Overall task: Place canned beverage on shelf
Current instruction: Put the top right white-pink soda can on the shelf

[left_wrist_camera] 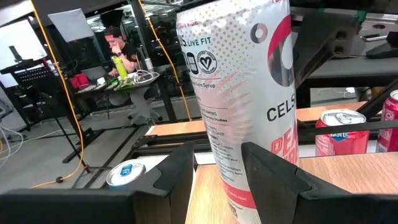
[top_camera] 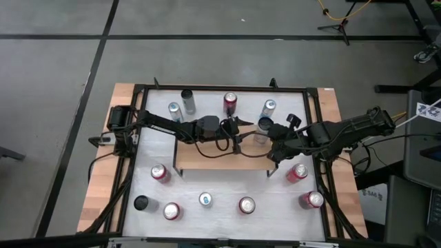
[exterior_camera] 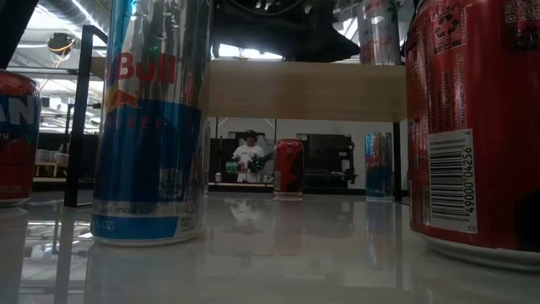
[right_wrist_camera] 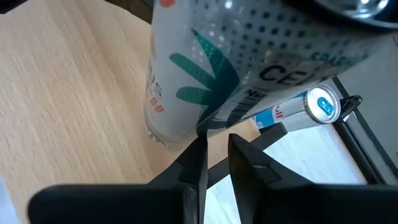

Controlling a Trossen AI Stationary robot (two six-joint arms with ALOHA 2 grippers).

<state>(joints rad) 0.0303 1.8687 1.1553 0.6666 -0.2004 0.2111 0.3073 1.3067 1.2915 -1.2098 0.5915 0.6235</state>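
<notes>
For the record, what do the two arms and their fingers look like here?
Both the left arm and the right arm are dark, jointed and slim, with black cables looping alongside them. The left gripper has two matte black, wedge-shaped fingers; the right gripper has the same angular black fingers. No markings are readable on either.

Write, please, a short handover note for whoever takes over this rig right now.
Left gripper: part open by a white and pink can, upright over the shelf, near its right end.
Right gripper: nearly shut, empty, close beside that end of the shelf.
Done: the can has been brought to the shelf. The right wrist view shows a white can's base on the board, likely this same can.
Left: back the left arm away. More cans, such as a red one, stand on the table.
</notes>
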